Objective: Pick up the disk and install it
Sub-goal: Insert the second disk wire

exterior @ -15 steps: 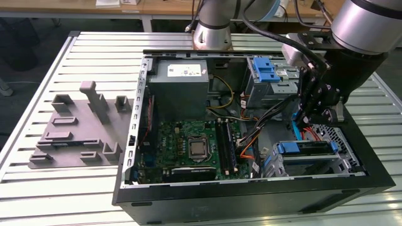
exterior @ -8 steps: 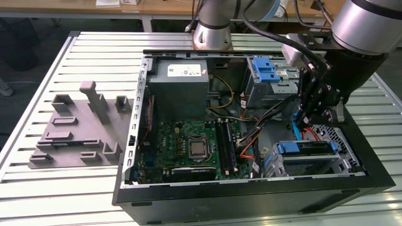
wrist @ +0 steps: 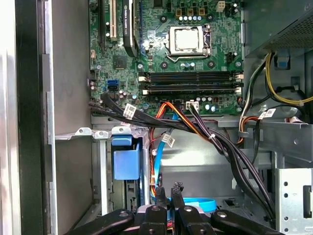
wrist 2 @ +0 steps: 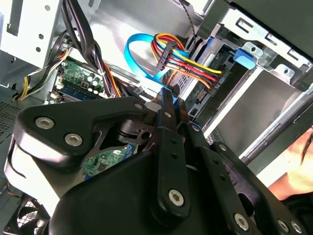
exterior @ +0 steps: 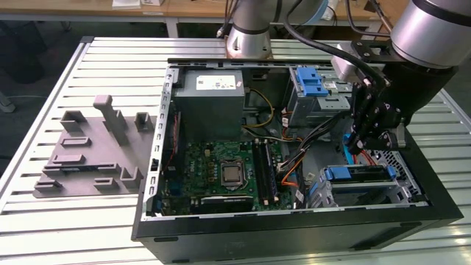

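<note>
- One gripper hangs inside the case, fingers drawn nearly together. There is no disk between them, and I cannot tell whether they pinch a cable.
- The disk sits in the bay at the exterior view's right, just beside the gripper and nearer the camera.
- Its long axis runs from the exterior view's left to right.

so the arm comes in from the far side at the exterior view's right, wrist bent straight down, and the black gripper hangs low with its fingers pinched nearly together, the linkage bars folded in close in both wrist views.
</note>
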Controlling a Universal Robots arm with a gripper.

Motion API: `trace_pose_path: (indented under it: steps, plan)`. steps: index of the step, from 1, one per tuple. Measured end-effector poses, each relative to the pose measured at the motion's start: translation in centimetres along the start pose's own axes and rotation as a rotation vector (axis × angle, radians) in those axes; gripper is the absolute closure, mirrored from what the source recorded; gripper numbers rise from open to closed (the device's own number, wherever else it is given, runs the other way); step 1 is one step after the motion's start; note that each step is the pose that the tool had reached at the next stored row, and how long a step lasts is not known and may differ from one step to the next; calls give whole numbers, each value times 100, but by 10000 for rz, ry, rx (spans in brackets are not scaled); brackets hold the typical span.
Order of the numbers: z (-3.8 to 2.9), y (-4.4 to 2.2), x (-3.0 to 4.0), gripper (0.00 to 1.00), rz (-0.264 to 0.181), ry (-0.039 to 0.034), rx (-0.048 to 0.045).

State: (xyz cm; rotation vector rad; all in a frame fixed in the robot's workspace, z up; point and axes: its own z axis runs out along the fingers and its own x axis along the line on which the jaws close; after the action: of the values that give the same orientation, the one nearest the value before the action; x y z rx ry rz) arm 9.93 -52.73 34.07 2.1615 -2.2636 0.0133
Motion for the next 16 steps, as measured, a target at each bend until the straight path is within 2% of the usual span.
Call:
trace_pose_path:
  steps: [8,16]
  plan:
    - [1,0,7,84,1,0,0]
    - [8,-3,78,84,0,-1,7]
